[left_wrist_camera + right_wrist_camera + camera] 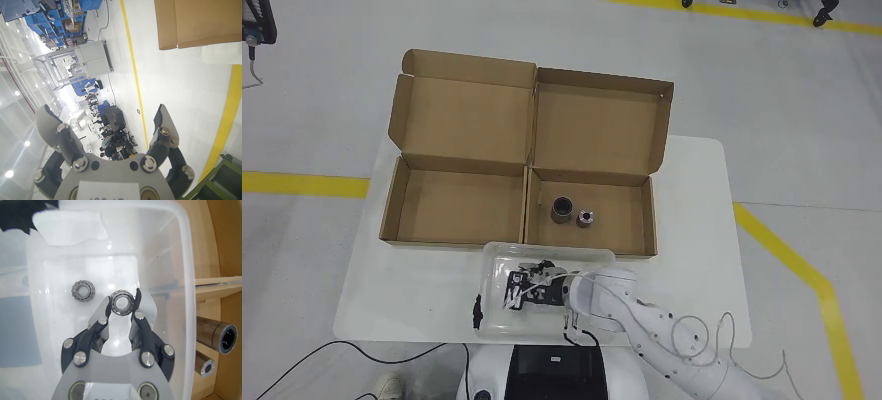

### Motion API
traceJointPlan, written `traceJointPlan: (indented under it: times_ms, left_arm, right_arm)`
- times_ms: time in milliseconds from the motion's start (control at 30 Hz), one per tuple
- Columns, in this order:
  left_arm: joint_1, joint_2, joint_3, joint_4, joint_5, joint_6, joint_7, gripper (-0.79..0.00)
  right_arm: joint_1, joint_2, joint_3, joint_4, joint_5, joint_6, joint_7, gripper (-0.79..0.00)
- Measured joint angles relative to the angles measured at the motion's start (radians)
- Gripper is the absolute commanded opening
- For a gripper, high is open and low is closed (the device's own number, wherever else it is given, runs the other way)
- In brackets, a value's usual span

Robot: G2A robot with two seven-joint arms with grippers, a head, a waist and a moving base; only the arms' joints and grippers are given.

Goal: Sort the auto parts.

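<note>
Both jaws of the right gripper (122, 302) pinch a roller bearing (122, 313) inside the clear plastic bin (186, 275); a second bearing (83, 291) lies near it. The left gripper (103, 110) is spread wide, holding nothing.

no text can be read. a white sticker (108, 190) on the body of the left gripper (103, 113) carries dark characters cut off at the view's edge. the right gripper (122, 299) bears a second sticker (108, 391), equally illegible.
</note>
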Motion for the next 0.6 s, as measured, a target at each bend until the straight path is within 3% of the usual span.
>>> traceJointPlan:
  times_ms: [233, 600]
  left_arm:
    - [0.0, 0.0, 0.0, 0.0, 0.0, 0.0, 0.0, 0.0]
    - [0.0, 0.0, 0.0, 0.0, 0.0, 0.0, 0.0, 0.0]
  right_arm:
    - [-0.066, 0.036, 0.069, -0.044, -0.031, -0.071, -0.194, -0.785]
    - [-0.087, 0.062, 0.143, 0.01, -0.037, -0.13, -0.639, -0.785]
